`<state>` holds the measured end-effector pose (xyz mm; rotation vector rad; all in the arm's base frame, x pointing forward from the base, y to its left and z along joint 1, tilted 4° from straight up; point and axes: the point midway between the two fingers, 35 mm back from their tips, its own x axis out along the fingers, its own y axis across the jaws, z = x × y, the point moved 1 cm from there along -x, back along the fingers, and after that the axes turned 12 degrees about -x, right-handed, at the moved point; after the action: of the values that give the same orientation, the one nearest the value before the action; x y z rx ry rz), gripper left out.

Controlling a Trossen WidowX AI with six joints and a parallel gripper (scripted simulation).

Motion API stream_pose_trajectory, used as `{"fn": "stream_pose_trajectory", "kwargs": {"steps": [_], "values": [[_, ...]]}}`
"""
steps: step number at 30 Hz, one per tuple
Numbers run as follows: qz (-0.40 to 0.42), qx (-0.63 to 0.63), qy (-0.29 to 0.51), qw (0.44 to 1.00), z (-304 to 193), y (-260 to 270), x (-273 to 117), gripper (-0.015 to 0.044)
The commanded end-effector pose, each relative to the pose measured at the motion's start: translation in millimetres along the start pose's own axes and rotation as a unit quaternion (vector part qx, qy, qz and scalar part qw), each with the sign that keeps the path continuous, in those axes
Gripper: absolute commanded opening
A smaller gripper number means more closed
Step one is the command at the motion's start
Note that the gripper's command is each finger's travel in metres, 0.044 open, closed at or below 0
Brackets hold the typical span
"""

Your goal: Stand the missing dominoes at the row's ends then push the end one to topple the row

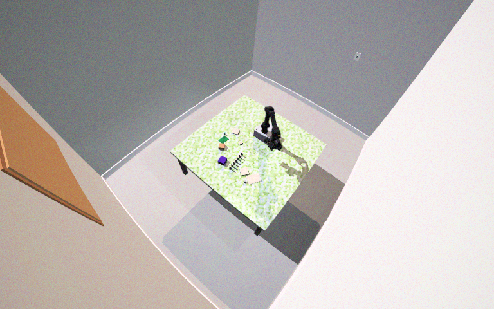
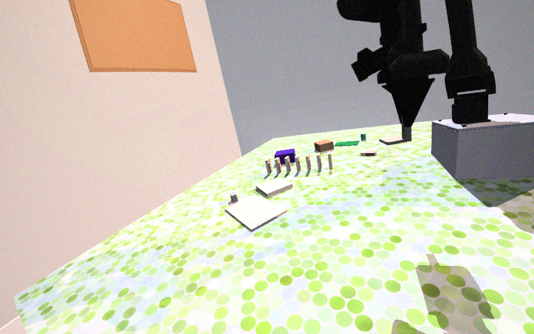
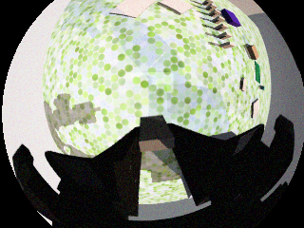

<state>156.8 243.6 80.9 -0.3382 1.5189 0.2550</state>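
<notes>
The row of several standing dominoes (image 1: 242, 155) (image 2: 308, 162) (image 3: 218, 27) is upright and evenly spaced. My gripper (image 1: 275, 147) (image 2: 407, 126) (image 3: 154, 129) is shut on a domino (image 2: 406, 134) (image 3: 152, 125), which hangs upright below the fingertips. Gripper and domino are raised above the table, near the arm's base and away from the row. In the top view the held domino is too small to tell from the gripper. Another small beige piece (image 1: 240, 143) (image 2: 368, 153) (image 3: 242, 84), apparently a domino, lies flat beyond the row's near-base end.
A purple block (image 1: 222, 159) (image 2: 284, 154) (image 3: 231, 17) is close behind the row. An orange-brown block (image 1: 221, 146) (image 2: 323, 145) and a green flat piece (image 1: 223, 139) (image 2: 346, 143) lie farther along. Two beige slabs (image 2: 274, 186) (image 2: 256, 212) lie off the row's other end; a third (image 2: 389, 140) is at the back.
</notes>
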Motion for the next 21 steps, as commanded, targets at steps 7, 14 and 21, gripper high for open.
{"fn": "stream_pose_trajectory", "kwargs": {"steps": [7, 14, 21], "values": [[-0.002, -0.003, 0.002, 1.000, 29, -46, -8, 0.0107], [-0.006, -0.007, -0.002, 1.000, 70, -141, -8, 0.0107], [-0.012, -0.016, 0.001, 1.000, 81, -242, -9, 0.0107]]}}
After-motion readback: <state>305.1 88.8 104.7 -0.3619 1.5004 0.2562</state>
